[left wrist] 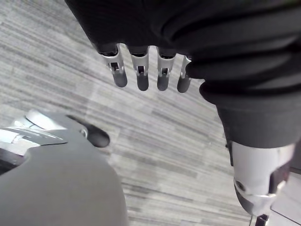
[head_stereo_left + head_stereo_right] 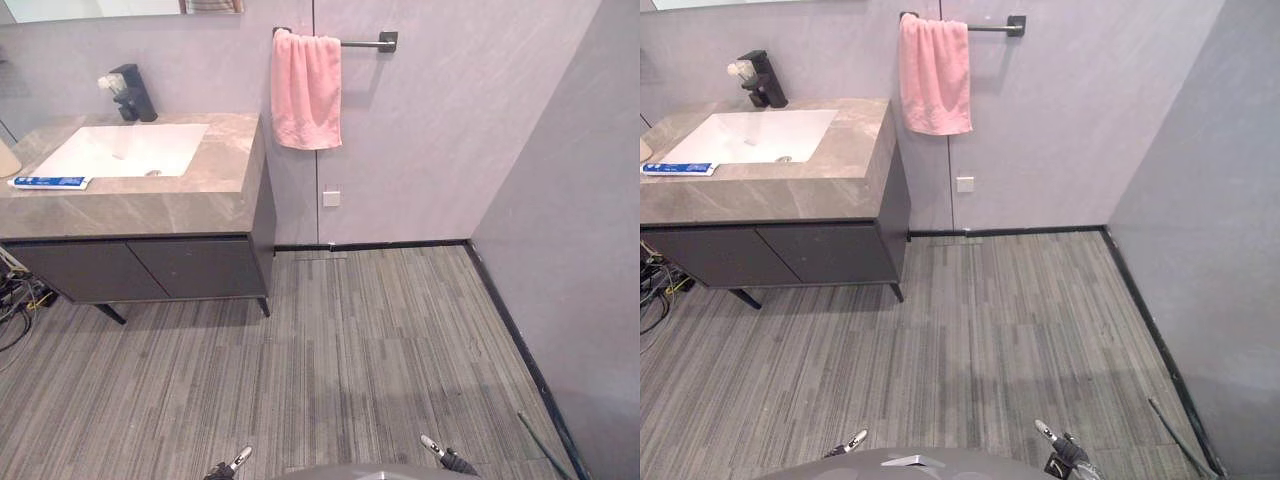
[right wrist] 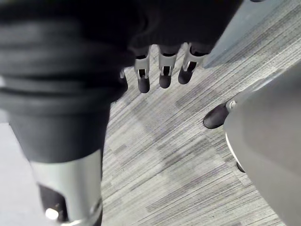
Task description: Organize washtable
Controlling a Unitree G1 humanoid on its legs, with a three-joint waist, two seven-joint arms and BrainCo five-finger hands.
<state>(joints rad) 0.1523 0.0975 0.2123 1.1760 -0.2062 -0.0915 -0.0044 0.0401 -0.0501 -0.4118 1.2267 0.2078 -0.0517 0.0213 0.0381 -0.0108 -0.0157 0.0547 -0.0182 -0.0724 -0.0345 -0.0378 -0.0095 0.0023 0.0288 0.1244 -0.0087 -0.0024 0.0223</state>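
Left hand [image 1: 141,70] and right hand [image 3: 164,70] hang empty — toothpaste tube [image 2: 48,182] beside sink [image 2: 130,148]

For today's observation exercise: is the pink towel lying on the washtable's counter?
No, the pink towel hangs from the dark wall rail, off to the right of the counter.

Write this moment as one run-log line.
left hand open, empty | right hand open, empty | tube on washtable | towel on bar

Matt stone washtable [image 2: 150,210] (soft cloth towel [image 2: 306,90])
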